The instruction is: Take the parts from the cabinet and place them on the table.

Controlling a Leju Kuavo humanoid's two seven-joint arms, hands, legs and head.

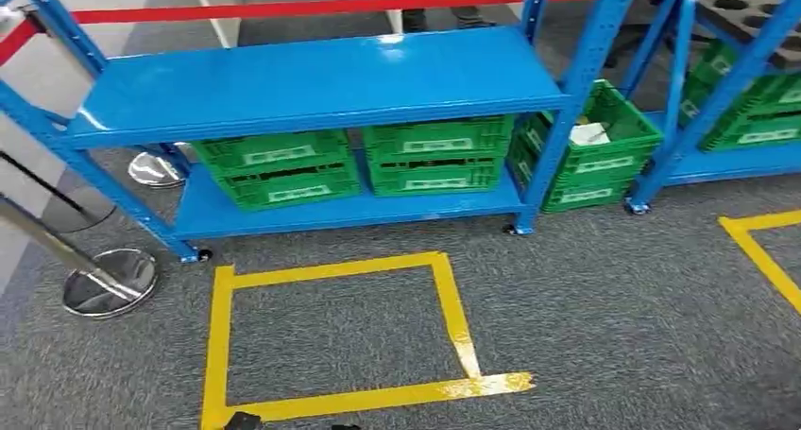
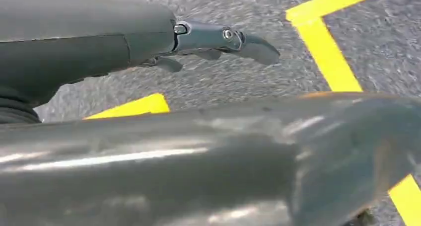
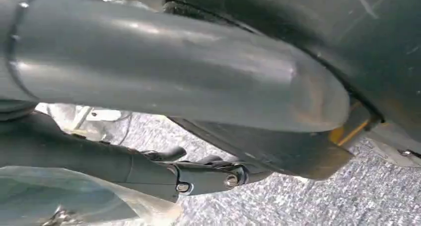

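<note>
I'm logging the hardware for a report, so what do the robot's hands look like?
The left hand has a smooth dark grey cover, a grey thumb with a silver screw, and darker fingers. The right hand looks alike: a glossy grey casing and silver screws.

Four green crates are counted under the blue shelf (stacked in pairs), and two chrome stanchion bases.

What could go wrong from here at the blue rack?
1. Green crates sit low under the top shelf; a reaching arm could hit its front edge.
2. Chrome stanchion base stands near the rack's left leg; a sidestep could clip it.
3. Something translucent lies by the right hand; grip unclear, it might drop.
</note>
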